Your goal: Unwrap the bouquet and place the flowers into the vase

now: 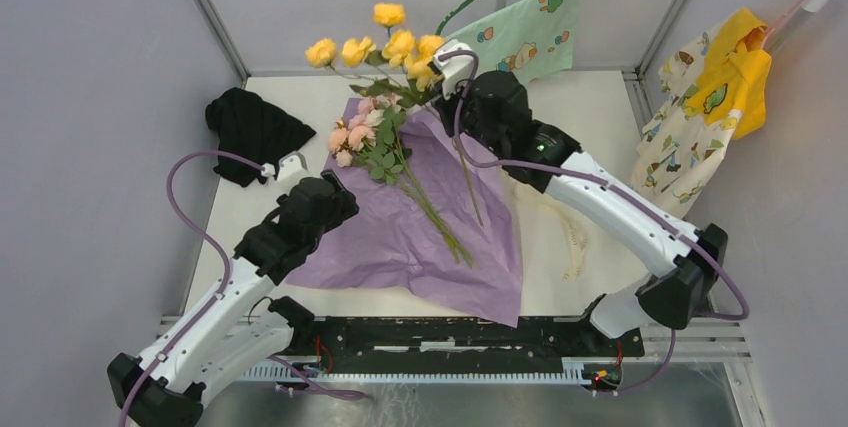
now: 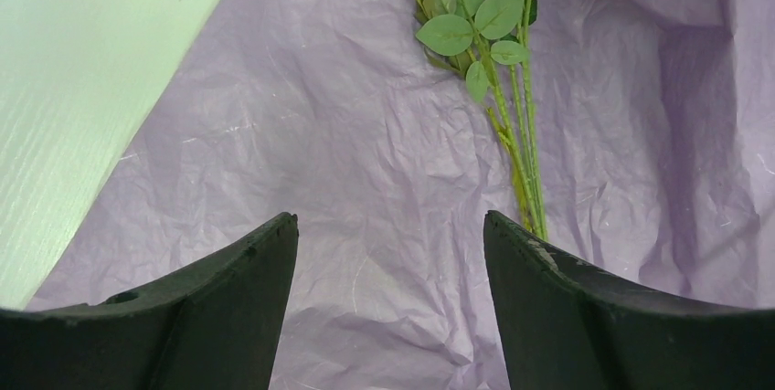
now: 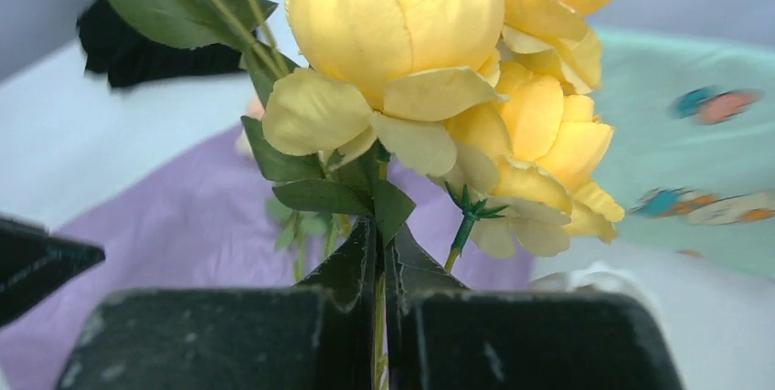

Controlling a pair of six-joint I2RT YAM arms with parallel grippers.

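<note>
1. Purple wrapping paper, crinkled, lies opened flat across the middle of the table, its near corner hanging over the near edge. Judged already unwrapped, it now serves only as a bed for the loose stems.
2. Left gripper is at near left, above the paper's left part. Its fingers stand wide apart with nothing between them, seemingly ready for the stems lying just ahead.
3. Pale ribbed shape lies flat on the table, right of the paper and beneath the right arm. It is too faint to tell whether it is the vase, and no upright vase shows.
4. Pink roses, with cream ones among them, lie on the paper's far left part. Their heads point far and their green stems run toward the near right, awaiting transfer.
5. Right gripper is at far centre, its fingers pressed together on a thin green stem just under the leaves. Gripping there carries the yellow roses heads-up, clear of the paper.
6. Black cloth is bunched on the table at far left.
7. Children's garments hang at the far right, behind the work.
</note>
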